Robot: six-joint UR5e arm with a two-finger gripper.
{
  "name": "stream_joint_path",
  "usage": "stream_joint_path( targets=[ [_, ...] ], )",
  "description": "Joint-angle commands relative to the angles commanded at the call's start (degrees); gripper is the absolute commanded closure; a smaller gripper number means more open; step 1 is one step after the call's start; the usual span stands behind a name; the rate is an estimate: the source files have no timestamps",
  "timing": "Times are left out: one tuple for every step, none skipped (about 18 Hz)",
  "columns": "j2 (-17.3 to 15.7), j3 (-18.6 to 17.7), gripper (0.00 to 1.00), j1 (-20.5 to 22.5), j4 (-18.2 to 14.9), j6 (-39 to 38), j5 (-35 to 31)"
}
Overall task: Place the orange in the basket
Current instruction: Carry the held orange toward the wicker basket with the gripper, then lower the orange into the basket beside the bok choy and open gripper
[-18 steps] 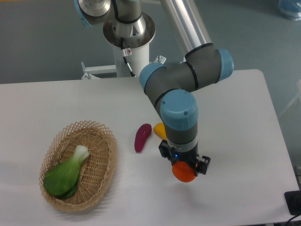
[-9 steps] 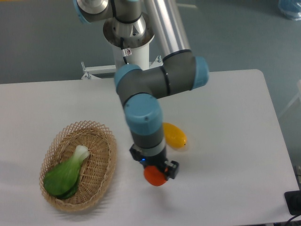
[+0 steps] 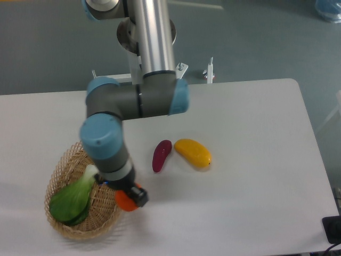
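The orange (image 3: 124,201), a small bright orange-red ball, is held in my gripper (image 3: 127,199), which is shut on it. It hangs above the right rim of the basket (image 3: 63,224), an oval tan wicker basket at the table's lower left. My arm's wrist comes down over the basket's right side and hides part of that rim. The orange's top is covered by the gripper body.
A green bok choy (image 3: 74,196) lies inside the basket. To the right on the white table (image 3: 256,138) lie a dark purple elongated vegetable (image 3: 161,155) and a yellow-orange mango-like fruit (image 3: 193,153). A black object (image 3: 332,229) sits at the lower right edge.
My arm has swung left across the table carrying the orange, from in front of the mango-like fruit to the basket's right rim. The purple vegetable and yellow fruit are uncovered again.
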State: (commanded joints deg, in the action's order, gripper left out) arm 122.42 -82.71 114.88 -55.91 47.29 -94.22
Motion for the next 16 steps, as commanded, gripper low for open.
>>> stream_joint_path(
  targets=[
    [0.5,0.3,0.43,-0.7,0.6,-0.1,0.0],
    [0.8,0.4,0.43,-0.9,0.8,-0.2,0.0],
    [0.8,0.5,0.42,-1.0,0.8,-0.2,0.0],
    [0.9,0.5,0.42,-1.3,0.8,-0.2,0.2],
    [0.9,0.5,0.40,-1.3,0.8,-0.3,0.5],
    [0.9,0.5,0.37,-1.3,0.8,-0.8,1.2],
    [0.9,0.5,0.33,-1.3,0.8,-1.8,1.9],
    [0.8,0.5,0.21,-1.3,0.9,-1.8,2.5],
    [0.8,0.5,0.07,-1.3,0.9,-2.1,2.8],
    [0.8,0.5,0.00,-1.3,1.0,-2.4,3.3],
    [0.8,0.4,0.00,-1.3,1.1,-2.5,4.6],
    [0.8,0.3,0.00,-1.4,1.1,-2.9,5.9],
    [0.8,0.4,0.00,-1.4,1.1,-3.3,7.1],
    [0.6,0.4,0.00,-1.3,1.2,-3.5,7.6],
    [0.4,0.4,0.00,-1.3,1.2,-3.5,7.6],
    [0.2,0.4,0.00,-1.3,1.2,-3.5,7.6]
  ],
)
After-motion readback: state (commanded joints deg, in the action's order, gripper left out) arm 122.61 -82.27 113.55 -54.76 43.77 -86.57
